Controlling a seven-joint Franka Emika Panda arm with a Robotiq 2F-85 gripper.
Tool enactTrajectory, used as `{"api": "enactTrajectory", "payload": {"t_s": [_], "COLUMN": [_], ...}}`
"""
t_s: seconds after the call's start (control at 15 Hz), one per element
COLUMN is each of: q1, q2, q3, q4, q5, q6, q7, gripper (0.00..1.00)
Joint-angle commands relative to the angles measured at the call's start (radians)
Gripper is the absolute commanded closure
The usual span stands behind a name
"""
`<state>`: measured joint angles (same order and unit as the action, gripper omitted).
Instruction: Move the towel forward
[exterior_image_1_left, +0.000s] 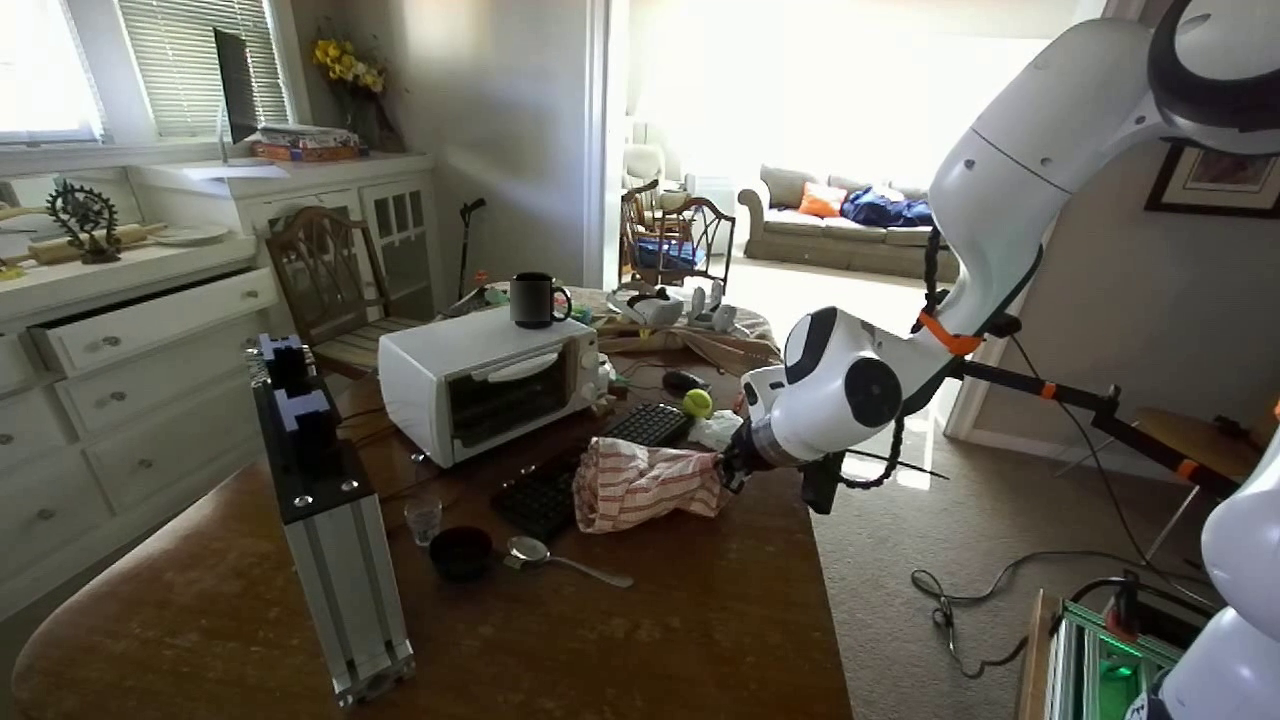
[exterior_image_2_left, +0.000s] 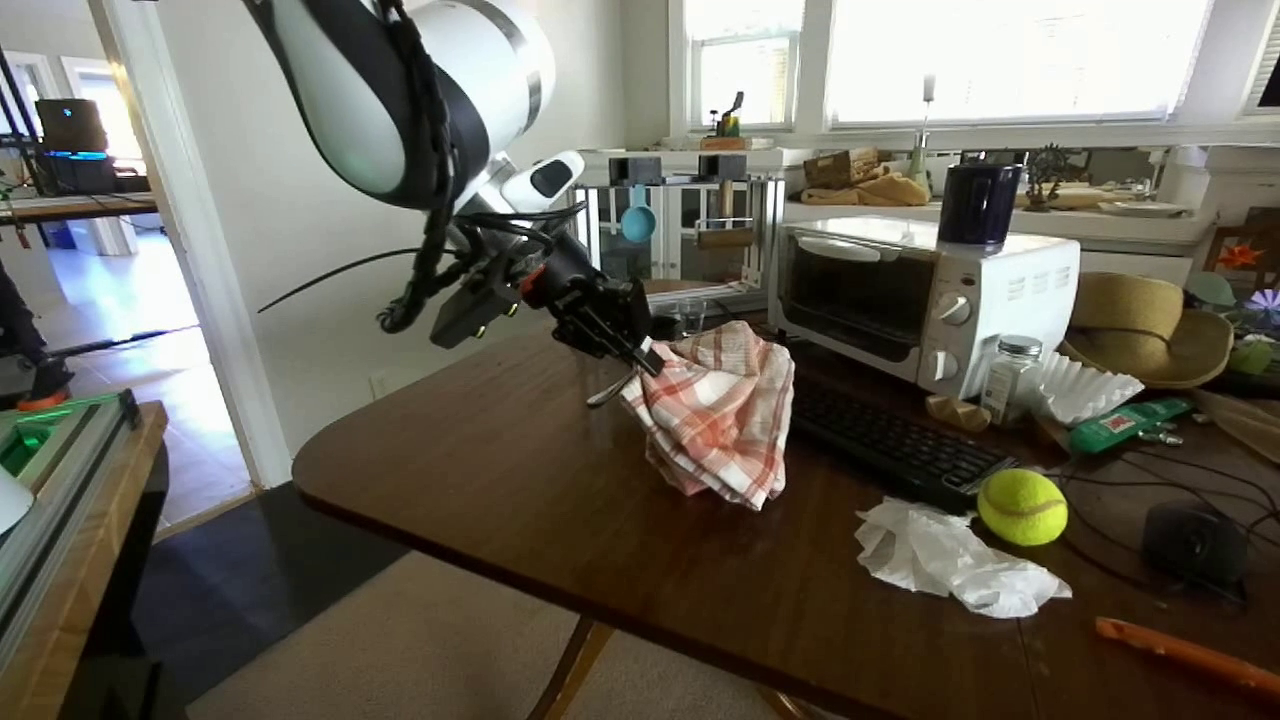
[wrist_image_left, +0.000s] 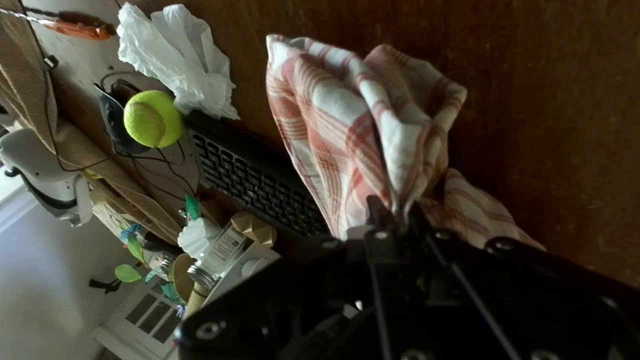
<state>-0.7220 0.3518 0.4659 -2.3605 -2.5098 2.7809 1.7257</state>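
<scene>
Between the fingers (wrist_image_left: 376, 211) of the gripper (wrist_image_left: 396, 212) a fold of the towel (wrist_image_left: 340, 135) is pinched — the rest bunches rumpled over the table (exterior_image_2_left: 540, 490), whether touching it or not cannot be told. Just beside the towel lies the keyboard (exterior_image_2_left: 890, 440), the ball (exterior_image_2_left: 1022, 507) near its end — and beyond stands the oven (exterior_image_2_left: 1035, 300), a mug (exterior_image_2_left: 978, 205) on top.

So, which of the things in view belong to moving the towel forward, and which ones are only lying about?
For the job: towel; fingers, pinching part of it.

Just lying about: toaster oven; mug, on the toaster oven; keyboard; tennis ball; spoon; bowl; glass.
</scene>
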Motion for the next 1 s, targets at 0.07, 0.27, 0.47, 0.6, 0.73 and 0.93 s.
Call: {"api": "enactTrajectory", "payload": {"t_s": [0.07, 0.27, 0.47, 0.6, 0.73, 0.93], "q1": [-0.122, -0.251, -0.428, -0.551, -0.666, -0.831], "q2": [-0.056, -0.060, 0.003, 0.068, 0.129, 0.231], "q3": [0.189, 0.359, 0.548, 0.658, 0.730, 0.794], "q4": [-0.073, -0.108, -0.143, -0.171, -0.214, -0.286], "q5": [0.001, 0.001, 0.002, 0.002, 0.002, 0.002], "q6": [0.010, 0.021, -0.002, -0.022, -0.038, -0.056], "q7": [-0.108, -0.179, -0.277, -0.363, -0.463, -0.642], "gripper": [0.98, 0.98, 0.98, 0.98, 0.98, 0.98]}}
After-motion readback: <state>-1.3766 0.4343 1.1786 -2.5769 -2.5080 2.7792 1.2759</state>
